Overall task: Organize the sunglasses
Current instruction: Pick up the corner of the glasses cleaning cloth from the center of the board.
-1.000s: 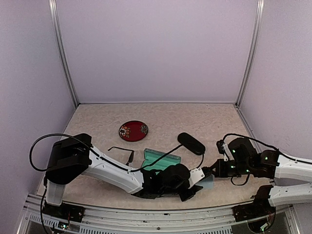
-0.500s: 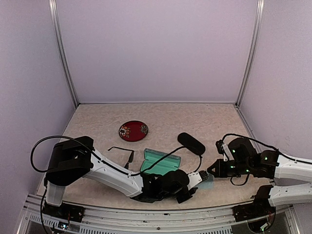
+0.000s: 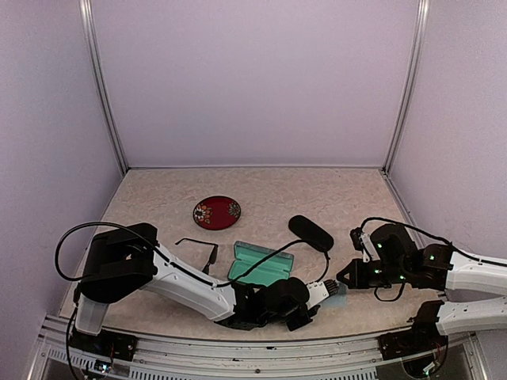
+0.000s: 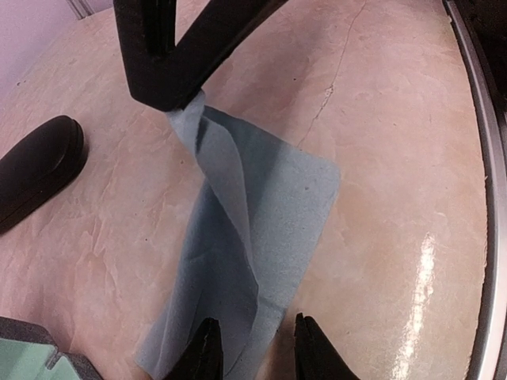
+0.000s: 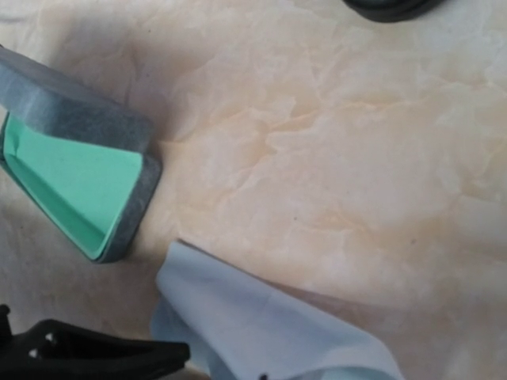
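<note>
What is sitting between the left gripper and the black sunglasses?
The open case with the green lining lies between the left gripper and the sunglasses. The top view shows this.

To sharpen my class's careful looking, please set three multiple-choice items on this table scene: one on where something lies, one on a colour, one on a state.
1. In the top view, the black oval case lies:
A) left of the rectangular case, at the near edge
B) right of the rectangular case and farther back
C) inside the rectangular case

2. The rectangular case's lining is:
A) red
B) yellow
C) green

3. The right end effector is:
A) shut on a corner of the blue-grey cloth
B) wide open, holding nothing
C) shut on the black oval case

Answers:
1 B: the top view shows it right of the open case and behind it.
2 C: the right wrist view shows the green inside.
3 A: the left wrist view shows it pinching the cloth's raised corner.
</note>
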